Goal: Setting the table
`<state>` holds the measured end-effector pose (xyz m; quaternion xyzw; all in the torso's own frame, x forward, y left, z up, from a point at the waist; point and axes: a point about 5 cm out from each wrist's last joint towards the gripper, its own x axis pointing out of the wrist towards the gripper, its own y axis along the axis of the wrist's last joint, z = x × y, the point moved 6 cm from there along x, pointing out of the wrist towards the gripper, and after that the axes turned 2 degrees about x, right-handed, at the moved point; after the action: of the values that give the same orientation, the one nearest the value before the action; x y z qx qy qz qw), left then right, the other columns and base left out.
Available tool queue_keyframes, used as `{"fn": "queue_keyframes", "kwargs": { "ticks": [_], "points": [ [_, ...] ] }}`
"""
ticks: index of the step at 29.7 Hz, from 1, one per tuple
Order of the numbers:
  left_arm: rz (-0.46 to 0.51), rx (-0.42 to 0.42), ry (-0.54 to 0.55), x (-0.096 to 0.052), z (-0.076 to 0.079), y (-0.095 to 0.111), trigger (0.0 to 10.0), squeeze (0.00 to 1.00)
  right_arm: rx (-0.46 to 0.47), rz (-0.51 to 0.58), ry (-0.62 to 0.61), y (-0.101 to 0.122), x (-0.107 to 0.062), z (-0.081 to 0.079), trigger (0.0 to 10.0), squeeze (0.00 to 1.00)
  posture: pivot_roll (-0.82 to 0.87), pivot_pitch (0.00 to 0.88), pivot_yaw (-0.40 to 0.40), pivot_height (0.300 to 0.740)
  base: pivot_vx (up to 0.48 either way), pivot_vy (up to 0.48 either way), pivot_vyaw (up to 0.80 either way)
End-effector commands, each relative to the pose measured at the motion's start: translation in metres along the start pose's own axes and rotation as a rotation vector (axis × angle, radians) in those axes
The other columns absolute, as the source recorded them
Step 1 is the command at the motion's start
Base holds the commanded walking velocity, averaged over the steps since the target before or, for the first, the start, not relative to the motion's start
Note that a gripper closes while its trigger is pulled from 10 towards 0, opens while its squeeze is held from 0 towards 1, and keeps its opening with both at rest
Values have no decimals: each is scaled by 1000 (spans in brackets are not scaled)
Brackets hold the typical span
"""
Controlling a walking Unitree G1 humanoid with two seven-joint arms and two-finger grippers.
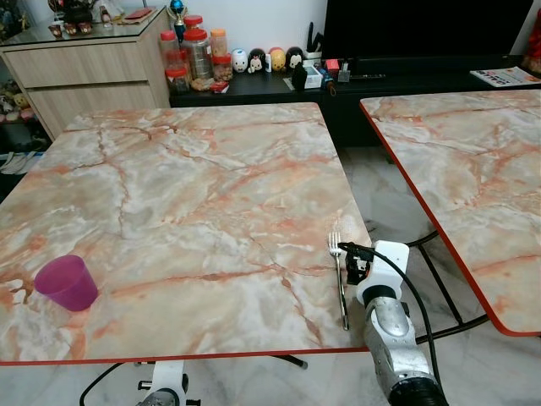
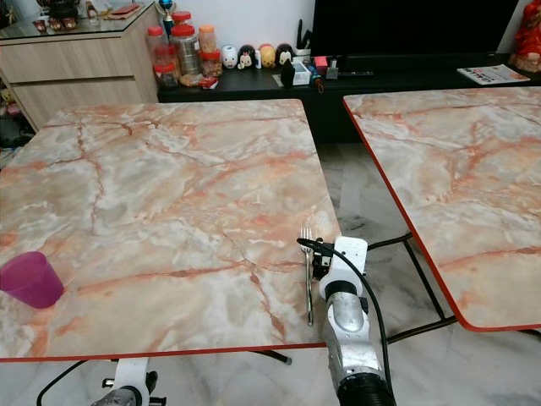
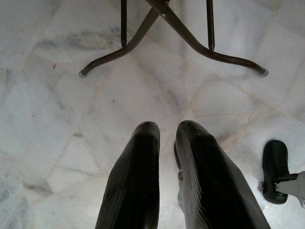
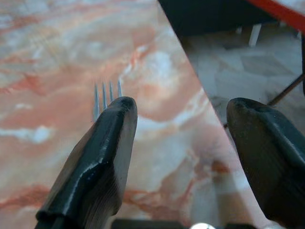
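Note:
A silver fork (image 1: 340, 283) lies flat on the marble table (image 1: 194, 194) near its front right corner, tines pointing away from me. My right gripper (image 1: 357, 264) hovers low over the table's right edge just beside the fork, open. In the right wrist view its fingers (image 4: 102, 148) stand wide apart and the fork's tines (image 4: 107, 91) show past one of them, with nothing between the fingers. A purple cup (image 1: 67, 282) stands upright near the front left corner. My left gripper (image 3: 164, 131) hangs below the table, shut and pointing at the floor.
A second marble table (image 1: 473, 161) stands to the right, with a strip of tiled floor (image 1: 397, 203) between the two. Behind are a dark low cabinet with jars (image 1: 196, 55) and figurines, and a wooden sideboard (image 1: 84, 76). Black table legs (image 3: 157, 28) cross the floor below.

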<state>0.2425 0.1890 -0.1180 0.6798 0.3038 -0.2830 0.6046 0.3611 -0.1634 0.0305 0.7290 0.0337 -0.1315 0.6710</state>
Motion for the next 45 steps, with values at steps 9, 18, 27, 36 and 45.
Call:
{"fn": "queue_keyframes", "kwargs": {
  "ticks": [9,18,27,36,45],
  "points": [
    [-5,-9,13,0,-3,-1,10000,0,-48,-44,119,4,-2,-24,10000,0,-79,0,23,740,0,0,0],
    [-10,-13,12,-1,-3,-4,10000,0,-99,-57,162,6,-8,-33,10000,0,-79,0,24,740,0,0,0],
    [-17,1,6,-1,-3,-6,10000,0,-124,-128,163,-6,-11,-32,10000,0,-88,0,27,740,0,0,0],
    [-16,-7,2,-1,-1,-5,10000,0,-132,-170,216,-14,-16,-42,10000,0,-86,0,19,740,0,0,0],
    [-25,-18,-3,-1,-1,-7,10000,0,-132,-203,220,-21,-17,-41,10000,0,-82,0,15,740,0,0,0]
  ]
}}
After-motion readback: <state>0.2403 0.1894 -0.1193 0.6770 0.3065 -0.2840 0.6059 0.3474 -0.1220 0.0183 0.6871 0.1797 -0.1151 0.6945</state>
